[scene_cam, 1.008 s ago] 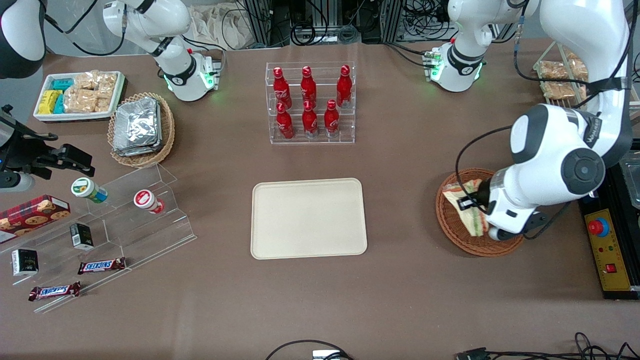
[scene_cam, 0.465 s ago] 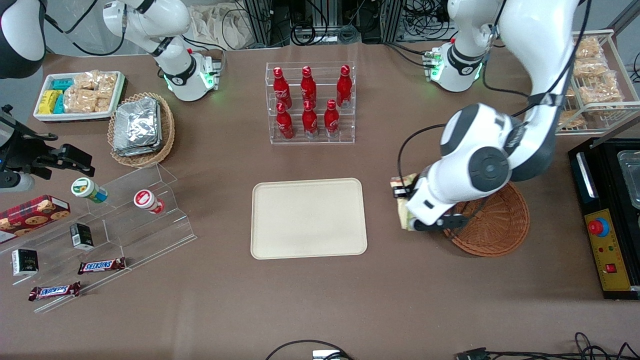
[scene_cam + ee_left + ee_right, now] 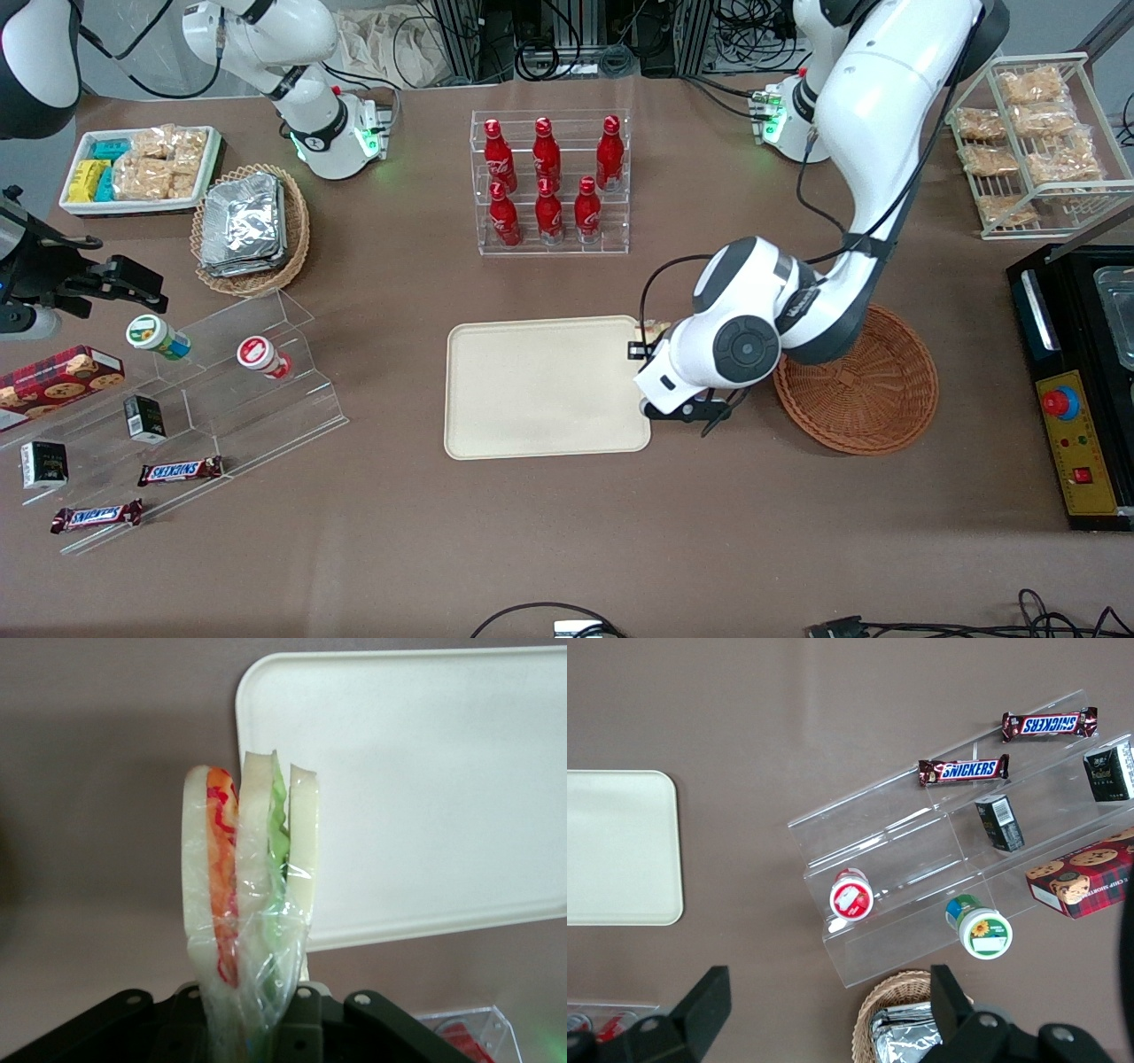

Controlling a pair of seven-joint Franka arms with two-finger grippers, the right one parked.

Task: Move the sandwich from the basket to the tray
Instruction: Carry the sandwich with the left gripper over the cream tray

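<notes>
My left gripper (image 3: 257, 1028) is shut on the sandwich (image 3: 248, 886), a clear-wrapped wedge of white bread with orange and green layers, held upright above the table. In the front view the gripper (image 3: 649, 341) hangs at the edge of the cream tray (image 3: 545, 387) nearest the working arm's end, and only a sliver of the sandwich (image 3: 656, 328) shows past the wrist. The tray (image 3: 425, 797) has nothing on it. The reddish-brown wicker basket (image 3: 855, 390) stands beside the arm, toward the working arm's end, with nothing in it.
A clear rack of red bottles (image 3: 551, 182) stands farther from the front camera than the tray. A tan basket of foil packs (image 3: 251, 229), a white snack bin (image 3: 142, 168) and an acrylic stepped shelf (image 3: 221, 390) lie toward the parked arm's end. A wire rack (image 3: 1032, 133) and a black control box (image 3: 1076, 443) lie toward the working arm's end.
My left gripper has lifted the sandwich out of the basket and carried it sideways to the tray's edge. The basket now holds nothing.
</notes>
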